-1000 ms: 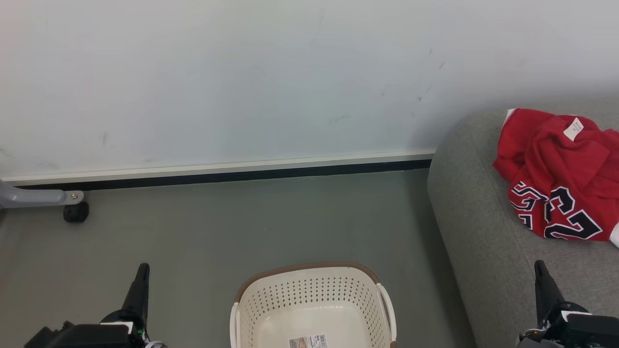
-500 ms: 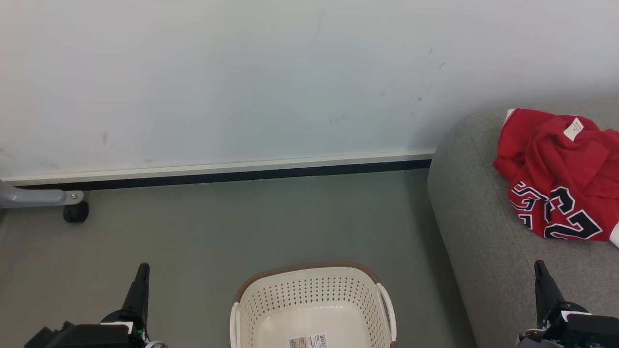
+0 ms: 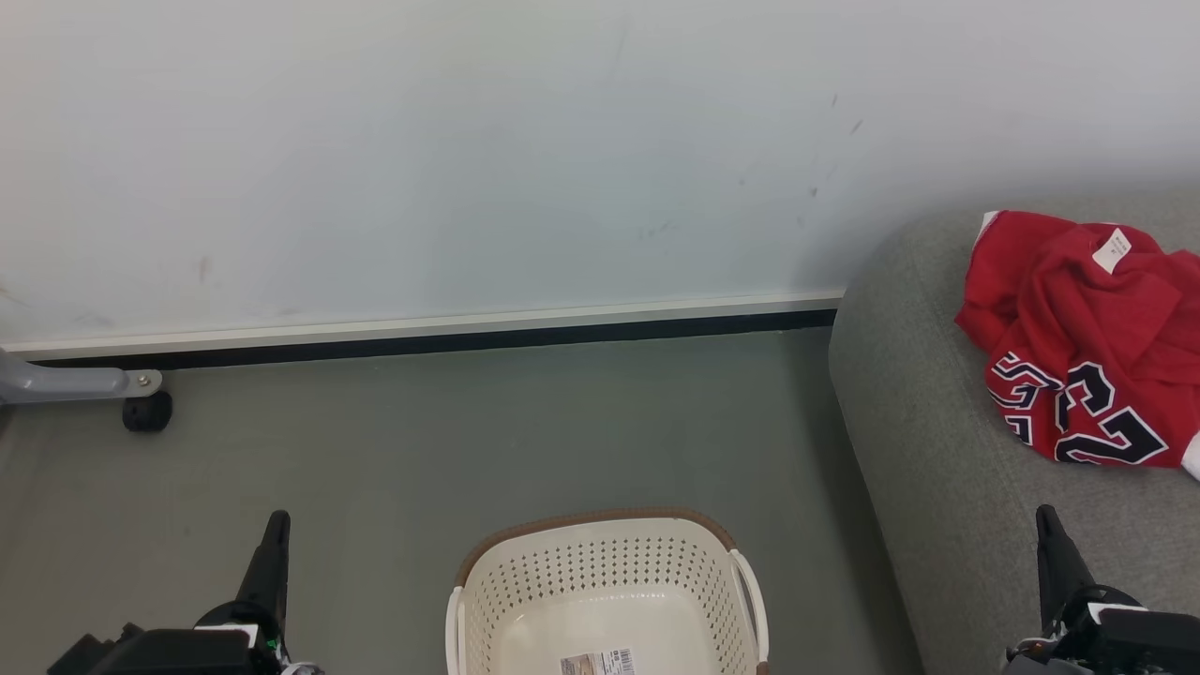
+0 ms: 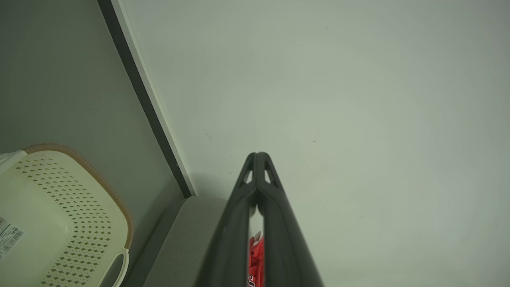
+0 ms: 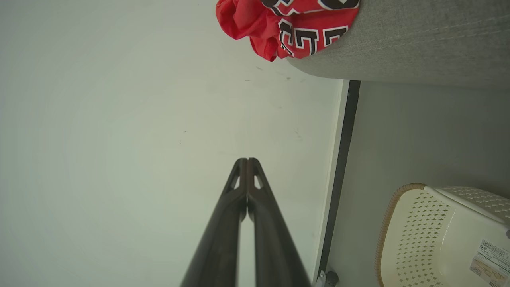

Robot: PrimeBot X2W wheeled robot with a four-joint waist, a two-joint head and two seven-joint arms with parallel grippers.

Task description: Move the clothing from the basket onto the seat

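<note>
Pale wall (image 3: 469, 141) with a few scuffs, a white-and-black baseboard (image 3: 422, 333) under it, then grey-green floor (image 3: 422, 441). At far left of the head view, a grey leg (image 3: 56, 382) on a black caster (image 3: 147, 411) stands by the baseboard.

The basket (image 3: 600, 517) sits on the floor at bottom centre of the head view, between the 2 grippers and just left of the seat. It has a brown rim, cream perforated walls and a white loop handle on each side. A barcode sticker (image 3: 598, 663) is on its inner floor.

The seat (image 3: 919, 450), a grey woven cushion with a rounded corner, fills the right side and butts against the wall.

The clothing (image 3: 1078, 319) lies in 1 red heap on top of the seat, well apart from the basket. Black white-edged numerals show on its near side, plain red folds with a white tag (image 3: 1112, 249) on its far side, and white trim at the edges. I can't tell where 1 garment ends and the other starts.

The left gripper (image 3: 277, 517) is low left over the floor, fingers pressed together tip to tip in the left wrist view, grasping nothing.

The right gripper (image 3: 1046, 514) is low right over the front of the seat, fingers clenched together in the right wrist view, grasping nothing, near the heap but clear of it.
</note>
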